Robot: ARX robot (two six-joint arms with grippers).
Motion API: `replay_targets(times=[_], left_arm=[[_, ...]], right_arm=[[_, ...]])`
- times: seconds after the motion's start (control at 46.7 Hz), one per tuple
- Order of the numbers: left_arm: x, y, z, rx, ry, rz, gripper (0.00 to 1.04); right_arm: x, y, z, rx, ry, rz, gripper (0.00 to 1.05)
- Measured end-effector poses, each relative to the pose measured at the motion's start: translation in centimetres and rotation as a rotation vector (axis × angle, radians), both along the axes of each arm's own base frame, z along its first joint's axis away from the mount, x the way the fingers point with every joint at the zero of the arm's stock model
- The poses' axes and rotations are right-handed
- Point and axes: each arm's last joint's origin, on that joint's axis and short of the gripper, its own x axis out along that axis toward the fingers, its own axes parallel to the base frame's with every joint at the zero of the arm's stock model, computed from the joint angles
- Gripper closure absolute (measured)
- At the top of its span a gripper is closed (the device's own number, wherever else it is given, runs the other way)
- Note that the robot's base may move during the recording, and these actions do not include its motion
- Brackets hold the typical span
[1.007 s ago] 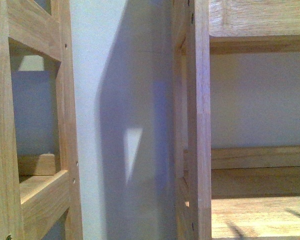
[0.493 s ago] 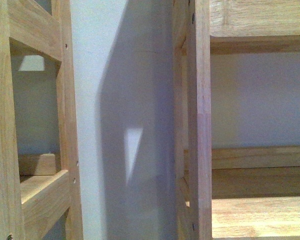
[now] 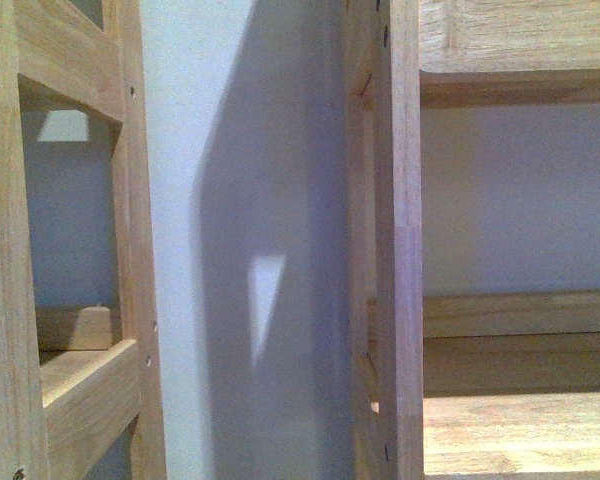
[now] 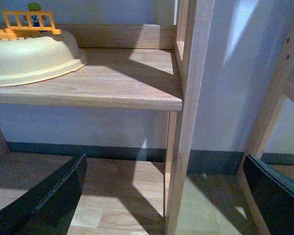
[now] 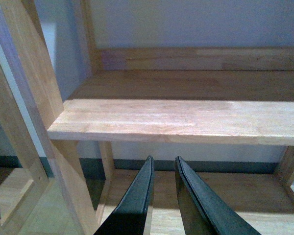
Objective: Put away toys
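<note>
No plush toy was seen; its handling could not be judged. The left gripper (image 4: 161,196) was spread, the right gripper (image 5: 162,169) nearly pressed together, empty.

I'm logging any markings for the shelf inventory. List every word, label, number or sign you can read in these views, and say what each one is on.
None: no readable text in any view.
The wooden shelf and shelf upright are bare wood.
The cream plastic toy base, its orange toy fence and both grippers, left and right, show no writing.
</note>
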Motion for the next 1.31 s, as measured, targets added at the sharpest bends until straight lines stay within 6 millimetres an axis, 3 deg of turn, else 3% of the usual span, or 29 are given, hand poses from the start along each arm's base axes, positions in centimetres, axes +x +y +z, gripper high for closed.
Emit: replay_targets(times=[0.535,1.071,1.306], left_arm=[[0.0,0.0,0.0,0.000,0.000,0.000,0.06],[0.0,0.0,0.0,0.000,0.000,0.000,0.06],[0.0,0.0,0.0,0.000,0.000,0.000,0.06]], right_arm=[[0.0,0.0,-3.7,0.000,0.001,0.000,0.86],[-0.1,0.0,-5.8,-0.001,-0.006,0.001,0.86],[-0.1,0.0,-5.7,-0.002,-0.013,0.001,0.86]])
